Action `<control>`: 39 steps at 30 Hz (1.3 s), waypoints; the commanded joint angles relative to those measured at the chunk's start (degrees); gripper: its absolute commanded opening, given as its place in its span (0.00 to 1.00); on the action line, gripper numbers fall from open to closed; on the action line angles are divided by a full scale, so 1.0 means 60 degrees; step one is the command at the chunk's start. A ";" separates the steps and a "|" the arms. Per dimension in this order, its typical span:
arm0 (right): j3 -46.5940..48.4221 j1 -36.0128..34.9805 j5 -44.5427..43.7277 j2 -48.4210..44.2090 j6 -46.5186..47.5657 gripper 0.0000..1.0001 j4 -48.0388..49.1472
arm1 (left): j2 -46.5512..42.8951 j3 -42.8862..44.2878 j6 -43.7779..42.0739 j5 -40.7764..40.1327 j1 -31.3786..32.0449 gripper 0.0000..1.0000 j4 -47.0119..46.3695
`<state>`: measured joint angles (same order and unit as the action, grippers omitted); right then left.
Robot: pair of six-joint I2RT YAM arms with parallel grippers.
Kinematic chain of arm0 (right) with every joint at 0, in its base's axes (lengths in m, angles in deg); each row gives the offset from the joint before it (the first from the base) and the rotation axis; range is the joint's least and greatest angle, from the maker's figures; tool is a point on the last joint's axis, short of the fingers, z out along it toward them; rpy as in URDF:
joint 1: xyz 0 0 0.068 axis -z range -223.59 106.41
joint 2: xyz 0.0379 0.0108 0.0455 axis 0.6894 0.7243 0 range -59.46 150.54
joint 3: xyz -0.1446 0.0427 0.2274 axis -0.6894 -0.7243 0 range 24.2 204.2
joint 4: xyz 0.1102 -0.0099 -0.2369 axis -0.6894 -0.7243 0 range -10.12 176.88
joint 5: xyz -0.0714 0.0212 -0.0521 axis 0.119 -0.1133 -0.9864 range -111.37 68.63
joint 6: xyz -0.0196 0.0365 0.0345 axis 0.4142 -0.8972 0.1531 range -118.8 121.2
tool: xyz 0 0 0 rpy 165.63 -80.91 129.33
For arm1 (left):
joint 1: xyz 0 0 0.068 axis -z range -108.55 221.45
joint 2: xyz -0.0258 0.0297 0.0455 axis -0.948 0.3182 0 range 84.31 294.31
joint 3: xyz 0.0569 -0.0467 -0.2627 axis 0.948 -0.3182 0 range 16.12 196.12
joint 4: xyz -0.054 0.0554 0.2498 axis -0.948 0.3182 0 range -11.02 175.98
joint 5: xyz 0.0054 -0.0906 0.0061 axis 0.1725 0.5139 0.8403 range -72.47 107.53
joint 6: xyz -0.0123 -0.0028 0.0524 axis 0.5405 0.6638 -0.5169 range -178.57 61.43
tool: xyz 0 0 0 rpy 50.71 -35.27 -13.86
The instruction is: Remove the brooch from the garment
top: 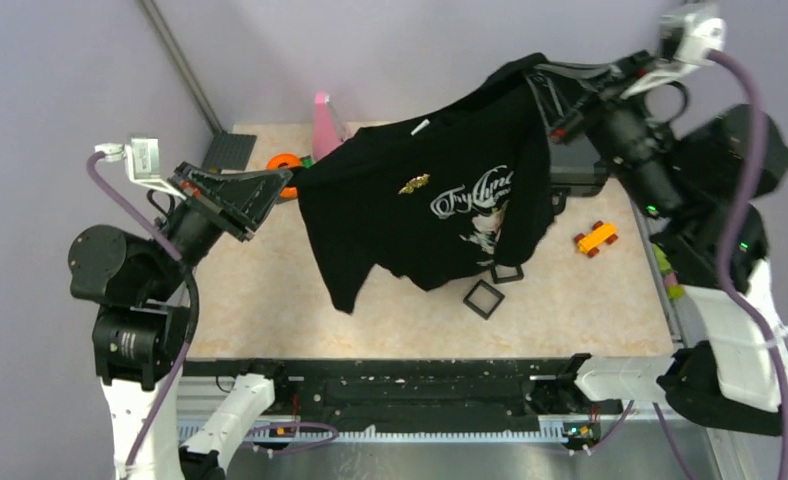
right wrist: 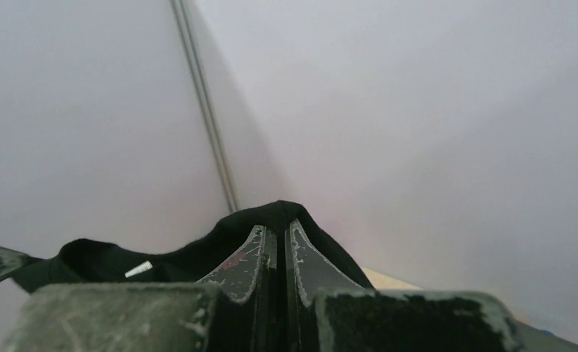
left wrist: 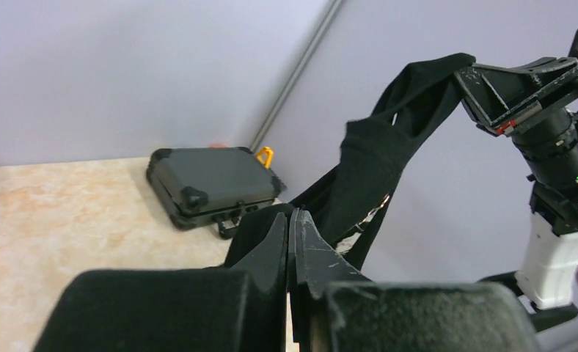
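The brooch [top: 414,184] must be picked off gently, as the garment [top: 370,230] is pinched tight by the left gripper [top: 292,181] and the right gripper [top: 542,86].

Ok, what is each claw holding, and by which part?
Both hold the black T-shirt: left claw at one shoulder, right claw at the opposite shoulder.

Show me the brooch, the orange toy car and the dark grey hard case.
brooch [top: 414,183], top external view, middle of the gold ornament.
orange toy car [top: 595,238], top external view, its orange body.
dark grey hard case [left wrist: 213,180], left wrist view, its lid.
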<state>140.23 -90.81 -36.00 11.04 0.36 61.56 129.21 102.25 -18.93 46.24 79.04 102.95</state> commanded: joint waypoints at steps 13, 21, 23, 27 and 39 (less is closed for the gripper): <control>-0.2021 0.1247 0.2230 0.2841 -0.3768 0.00 -0.1538 | 0.1809 -0.2113 -0.0941 -0.3650 -0.0048 0.00 0.2528; -0.4093 0.2127 0.2846 0.5815 -0.3943 0.00 0.0921 | 0.4467 -0.5256 -0.0722 -0.5152 -0.0107 0.00 -0.0571; -0.3671 0.2310 0.2725 0.6680 -0.3861 0.00 0.1046 | 0.5520 -0.4982 -0.0594 -0.5617 -0.0129 0.00 -0.0640; -0.3307 0.2421 0.2347 0.7569 -0.3515 0.00 0.1444 | 0.6868 -0.4171 -0.0724 -0.6101 -0.0218 0.00 -0.0486; -0.6305 0.1709 0.3549 0.5282 -0.1762 0.58 0.3029 | 0.5726 -0.4427 -0.2659 -0.5433 0.0275 0.69 -0.0506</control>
<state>108.82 -77.58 -20.74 51.45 -14.72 71.86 170.68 77.31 -29.79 12.58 78.32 101.68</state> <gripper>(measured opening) 0.589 0.654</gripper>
